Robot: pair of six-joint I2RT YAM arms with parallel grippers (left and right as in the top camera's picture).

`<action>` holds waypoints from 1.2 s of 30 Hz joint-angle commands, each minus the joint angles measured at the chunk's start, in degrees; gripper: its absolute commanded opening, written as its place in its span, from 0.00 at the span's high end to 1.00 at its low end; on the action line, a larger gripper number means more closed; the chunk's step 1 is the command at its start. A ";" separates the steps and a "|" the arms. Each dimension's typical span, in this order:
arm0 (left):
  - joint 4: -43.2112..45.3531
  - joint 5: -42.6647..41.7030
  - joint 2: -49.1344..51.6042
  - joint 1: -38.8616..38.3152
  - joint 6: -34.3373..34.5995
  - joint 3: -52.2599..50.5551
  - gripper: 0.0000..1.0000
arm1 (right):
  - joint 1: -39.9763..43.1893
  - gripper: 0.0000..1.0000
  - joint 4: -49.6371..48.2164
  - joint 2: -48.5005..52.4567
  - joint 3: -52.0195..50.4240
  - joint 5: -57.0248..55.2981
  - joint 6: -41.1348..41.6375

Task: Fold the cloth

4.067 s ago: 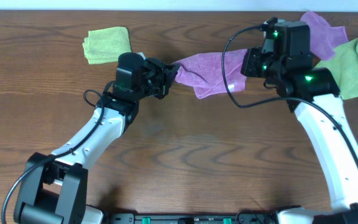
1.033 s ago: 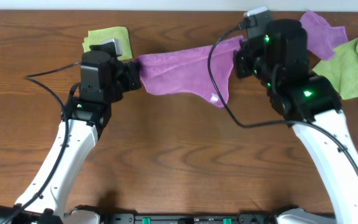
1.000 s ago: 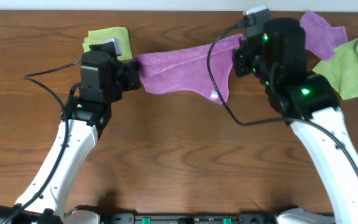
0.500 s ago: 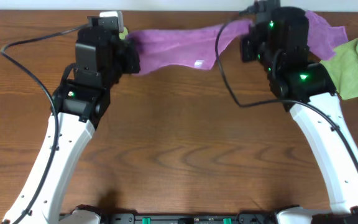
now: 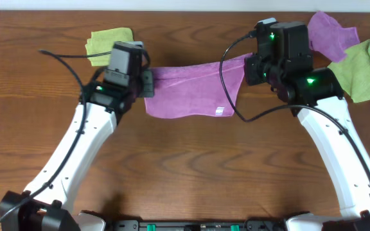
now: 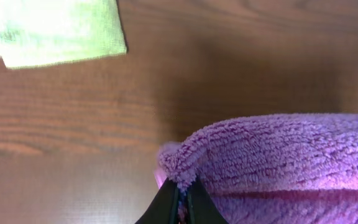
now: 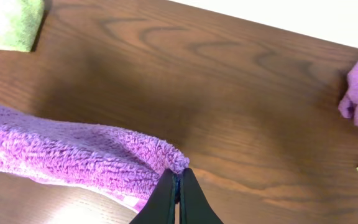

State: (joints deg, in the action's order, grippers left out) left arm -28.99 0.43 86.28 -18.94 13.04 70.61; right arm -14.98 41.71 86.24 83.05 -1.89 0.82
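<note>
So far unfolded, the cloth [image 5: 191,93] spans the table's [image 5: 191,173] twelve o'clock side, its nine o'clock corner clenched in the left gripper [image 5: 148,83], its three o'clock corner in the right gripper [image 5: 252,68]; every fold remains to be made.

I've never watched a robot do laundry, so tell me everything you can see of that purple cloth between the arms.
The cloth is a violet-magenta, fluffy towel, microfibre by its look, with a small white tag near one lower corner. It is stretched wide: the left claw pinches one top corner, the right claw the other, both shut on it, and the rest drapes below. Whether it touches the table is unclear.
</note>
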 commanded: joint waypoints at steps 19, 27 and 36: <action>5.44 16.52 2.12 -3.93 -3.19 -0.98 0.94 | 0.26 0.98 -13.38 -1.84 -9.60 -10.58 -6.21; 3.32 13.40 2.10 -4.26 -1.38 -9.35 0.94 | -2.40 0.98 -16.81 -6.19 -24.90 -12.11 -0.37; -3.43 5.46 2.08 -9.73 2.58 -9.53 0.94 | -3.96 0.98 -2.82 -24.00 -26.69 -12.22 1.60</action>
State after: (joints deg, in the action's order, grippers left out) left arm -30.17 6.07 88.31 -27.66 13.58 61.14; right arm -18.83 36.82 66.67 56.14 -8.56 0.34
